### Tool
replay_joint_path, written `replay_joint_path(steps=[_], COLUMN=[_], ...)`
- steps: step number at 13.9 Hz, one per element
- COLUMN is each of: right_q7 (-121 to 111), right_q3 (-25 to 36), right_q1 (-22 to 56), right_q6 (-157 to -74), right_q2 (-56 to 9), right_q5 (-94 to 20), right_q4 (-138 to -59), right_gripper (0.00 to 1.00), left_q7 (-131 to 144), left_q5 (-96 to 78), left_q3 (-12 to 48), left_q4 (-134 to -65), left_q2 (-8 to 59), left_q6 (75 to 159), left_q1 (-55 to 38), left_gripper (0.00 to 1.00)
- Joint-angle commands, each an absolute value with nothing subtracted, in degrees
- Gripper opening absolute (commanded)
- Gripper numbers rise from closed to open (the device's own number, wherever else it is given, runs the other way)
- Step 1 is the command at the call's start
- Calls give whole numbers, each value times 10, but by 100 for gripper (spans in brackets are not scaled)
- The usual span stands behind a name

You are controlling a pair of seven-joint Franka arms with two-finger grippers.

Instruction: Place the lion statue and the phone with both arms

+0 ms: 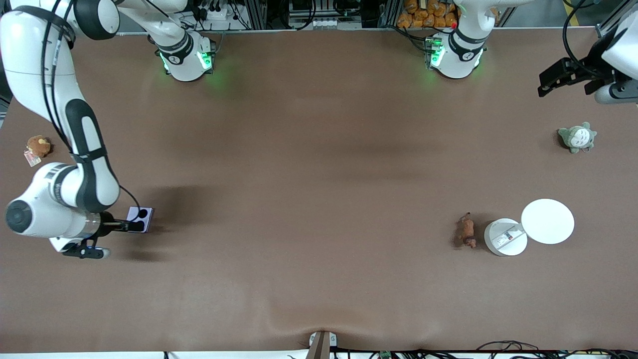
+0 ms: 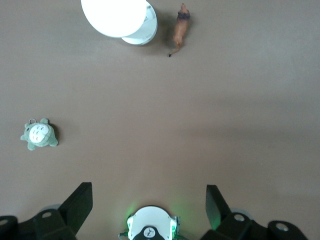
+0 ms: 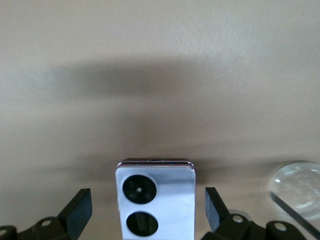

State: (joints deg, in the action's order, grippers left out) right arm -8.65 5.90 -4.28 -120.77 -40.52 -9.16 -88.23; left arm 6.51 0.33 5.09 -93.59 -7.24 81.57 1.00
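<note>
I log 2 plush toys: brown at the right arm's end, grey-green above 2 white discs.

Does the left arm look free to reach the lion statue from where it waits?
Probably yes. The left gripper hangs open above the table's left-arm end, and the lion statue lies on bare table, apart from the white round containers beside it, with nothing over it.

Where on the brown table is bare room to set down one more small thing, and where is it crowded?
The wide middle of the brown table is bare, bordered by the lavender flip phone between the right gripper fingers and the reddish-brown lion statue. It is crowded toward the left arm's end: statue, round white container, white disc lid.
</note>
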Motion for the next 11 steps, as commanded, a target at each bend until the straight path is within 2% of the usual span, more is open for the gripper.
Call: replay_joint_path(steps=[1, 6, 9, 11], right_q7=[-105, -98, -95, -50], right_q3=[37, 41, 39, 39], right_q1=[-60, -48, -41, -1], right_q6=[-1156, -907, -832, -778], right_q2=[-370, -353, -271, -204], right_q5=[-133, -106, -61, -27], right_q4=[-820, -625, -620, -629], right_gripper=[100, 100, 100, 100], left_q7=[58, 58, 58, 58], left_q5=[-4, -4, -4, -4], left_q3=[51, 52, 55, 55], left_q4=[-981, -991, -991, -989], left_q2=[-85, -98, -99, -98], left_q6=[859, 866, 866, 866], left_q1=[19, 19, 19, 19], left_gripper=[100, 100, 100, 100])
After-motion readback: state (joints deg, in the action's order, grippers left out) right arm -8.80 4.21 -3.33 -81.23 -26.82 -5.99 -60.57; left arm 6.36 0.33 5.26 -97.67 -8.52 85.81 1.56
